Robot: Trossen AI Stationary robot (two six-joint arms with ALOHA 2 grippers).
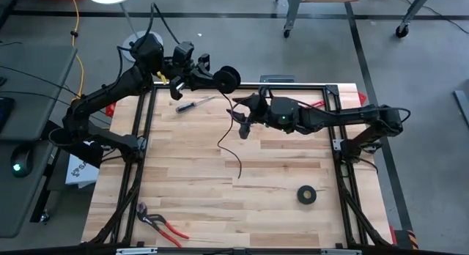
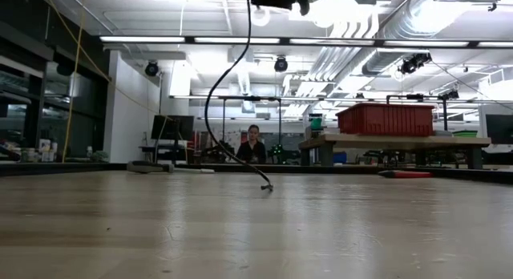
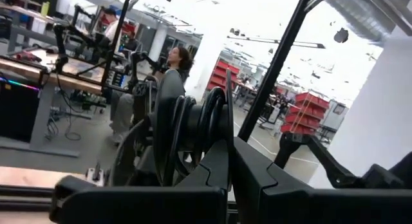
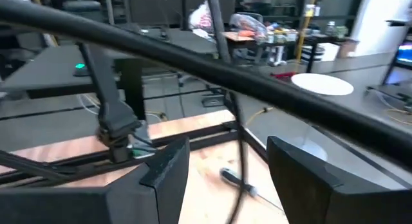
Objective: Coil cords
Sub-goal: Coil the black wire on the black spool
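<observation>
Left gripper [image 1: 220, 78] clenched on coiled part of cords [image 1: 229, 78] at table's 12 o'clock edge. My right gripper [image 1: 244, 127] hung released astride slack strand just below coil; tail trailed toward centre. Risk: jaws missed strand, or tail snagged screwdriver [image 1: 195, 103] at 11.

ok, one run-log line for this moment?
task: coil cords | left gripper: shut on coiled cord, raised at table's far edge | right gripper: open around hanging cord tail | tail end on table
</observation>
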